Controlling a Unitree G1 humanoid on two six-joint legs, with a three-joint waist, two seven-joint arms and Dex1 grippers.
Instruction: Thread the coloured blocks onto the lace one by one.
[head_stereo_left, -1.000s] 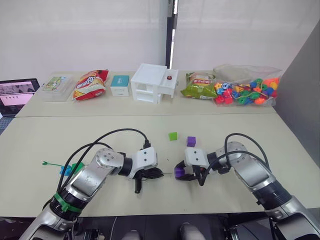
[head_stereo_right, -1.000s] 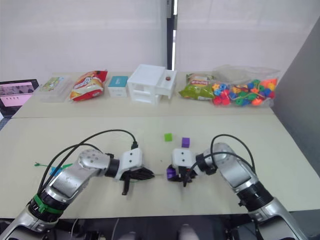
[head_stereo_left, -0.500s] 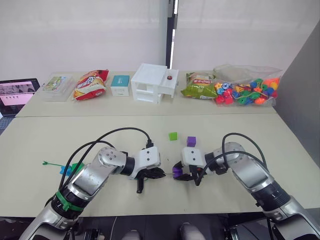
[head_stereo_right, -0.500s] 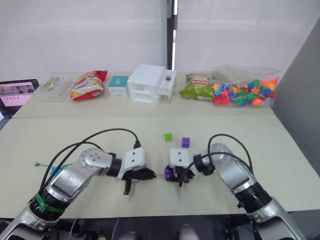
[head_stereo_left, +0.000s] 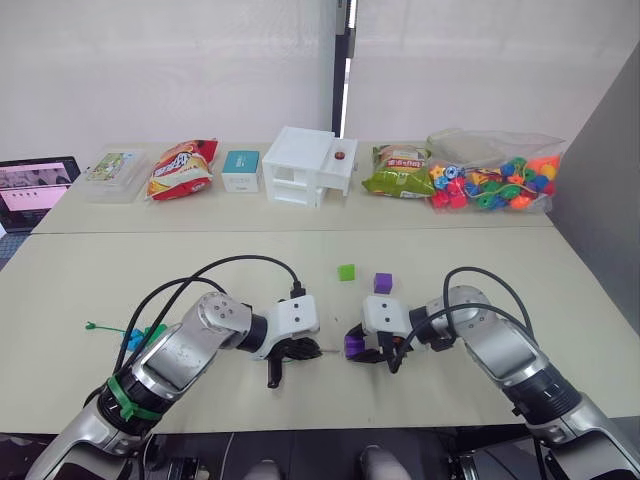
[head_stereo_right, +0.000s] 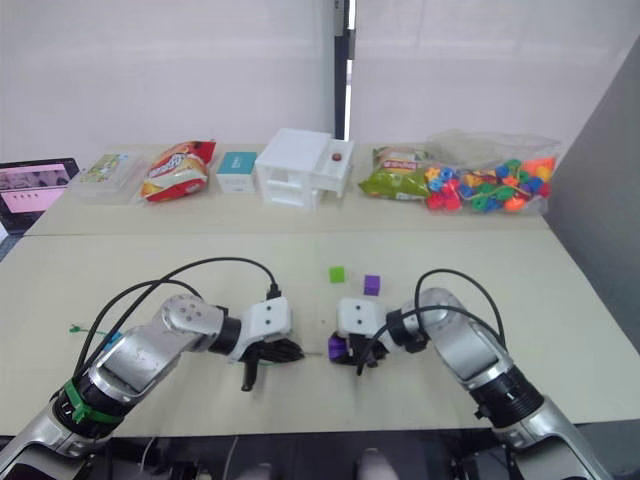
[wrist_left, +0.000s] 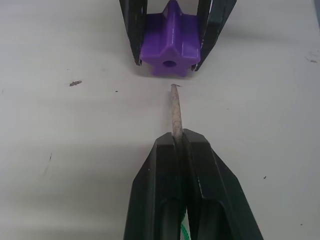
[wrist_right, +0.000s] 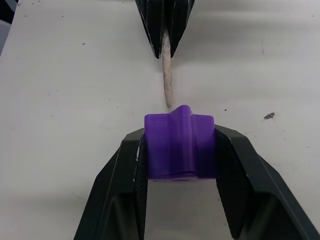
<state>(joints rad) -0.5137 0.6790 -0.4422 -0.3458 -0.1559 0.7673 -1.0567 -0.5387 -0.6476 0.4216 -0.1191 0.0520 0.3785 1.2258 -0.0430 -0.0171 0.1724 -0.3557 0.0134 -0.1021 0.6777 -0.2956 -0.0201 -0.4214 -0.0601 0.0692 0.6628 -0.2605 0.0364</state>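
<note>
My right gripper (head_stereo_left: 356, 347) is shut on a purple block (wrist_right: 180, 140), with its hole (wrist_left: 169, 63) facing my left gripper. My left gripper (head_stereo_left: 306, 350) is shut on the lace's stiff brownish tip (wrist_left: 175, 112). The tip points at the hole and stops just short of it. The green lace trails off to the left (head_stereo_left: 100, 327), with a blue block and a dark green block (head_stereo_left: 138, 337) on it near my left arm. A light green block (head_stereo_left: 346, 271) and a second purple block (head_stereo_left: 382, 283) lie loose on the table beyond the grippers.
Along the far table stand a clear bag of mixed beads (head_stereo_left: 495, 180), a green snack bag (head_stereo_left: 398, 172), a white box (head_stereo_left: 305, 165), a teal box (head_stereo_left: 240, 170) and a red snack bag (head_stereo_left: 180, 168). A laptop (head_stereo_left: 35, 190) sits far left. Black cables (head_stereo_left: 240, 265) loop over both arms.
My right gripper has shifted slightly left with the purple block, toward the lace tip. The left gripper edged right, then back a little, still holding the tip.
</note>
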